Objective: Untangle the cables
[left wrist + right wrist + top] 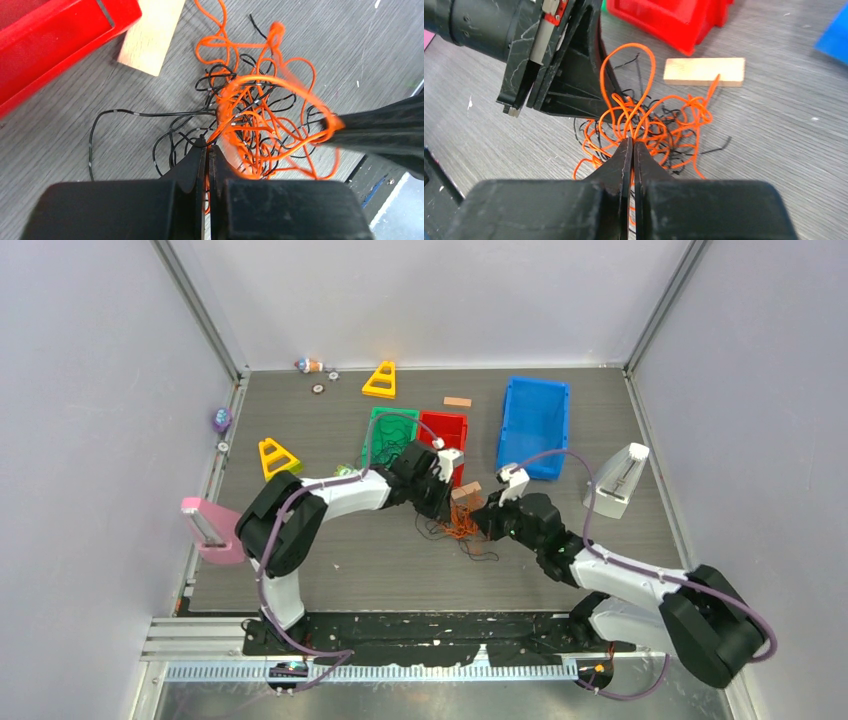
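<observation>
The left gripper (206,146) is squeezed shut on orange strands of the cables (255,125). The right gripper (633,142) is squeezed shut on the same clump. The cables sit in a messy orange and black pile between them, in the middle of the gray table (350,560). Just behind lies a small wood block (704,71), then a red box (674,15). A blue box (535,425) sits farther back.

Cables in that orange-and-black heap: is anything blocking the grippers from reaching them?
Nothing visible. The left gripper and right gripper are each shut on the cables; the wooden block lies beside the heap.
</observation>
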`<state>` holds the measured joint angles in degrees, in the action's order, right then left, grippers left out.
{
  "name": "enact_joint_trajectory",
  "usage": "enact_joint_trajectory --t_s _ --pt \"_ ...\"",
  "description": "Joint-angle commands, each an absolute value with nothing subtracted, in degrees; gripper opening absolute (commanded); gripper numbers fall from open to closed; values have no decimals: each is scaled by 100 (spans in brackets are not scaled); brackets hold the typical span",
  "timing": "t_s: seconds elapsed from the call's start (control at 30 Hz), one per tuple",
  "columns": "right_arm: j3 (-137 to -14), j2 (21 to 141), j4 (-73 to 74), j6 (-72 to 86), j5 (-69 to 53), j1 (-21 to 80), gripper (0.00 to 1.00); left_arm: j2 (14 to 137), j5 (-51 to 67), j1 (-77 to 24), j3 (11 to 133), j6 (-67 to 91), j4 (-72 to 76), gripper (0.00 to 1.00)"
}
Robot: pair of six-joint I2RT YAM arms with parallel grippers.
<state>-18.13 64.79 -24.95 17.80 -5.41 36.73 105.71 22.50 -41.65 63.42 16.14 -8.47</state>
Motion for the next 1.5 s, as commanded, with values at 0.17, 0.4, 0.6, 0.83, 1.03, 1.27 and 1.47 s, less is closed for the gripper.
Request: enact_joint_trajectory --t_s 0.17,0.4,0.6,0.83,1.03,1.27,1.47 --pt "-986 3854 -2096 1951 2382 3649 5 9070 455 -3896 5403 1600 -467 0" --pt "-479 2292 -1523 2268 3862 3622 5 7696 -349 -3467 4176 1924 416 0" --pt "-517 1606 -578 2995 5254 3613 5 6919 -1289 -3450 3686 1965 537 0" --pt "-450 1278 -397 3059 5428 3610 5 6155 -2191 -3448 3256 2054 574 0" --pt "-709 1360 722 4228 6641 3612 5 5088 -4431 -3438 2821 2528 130 0" --pt "-795 1351 1365 4819 6916 3612 5 3993 -5145 -3407 2090 2646 667 0" --pt "-549 1462 -444 2649 4863 3612 5 4300 -3636 -3417 2239 1962 1039 0"
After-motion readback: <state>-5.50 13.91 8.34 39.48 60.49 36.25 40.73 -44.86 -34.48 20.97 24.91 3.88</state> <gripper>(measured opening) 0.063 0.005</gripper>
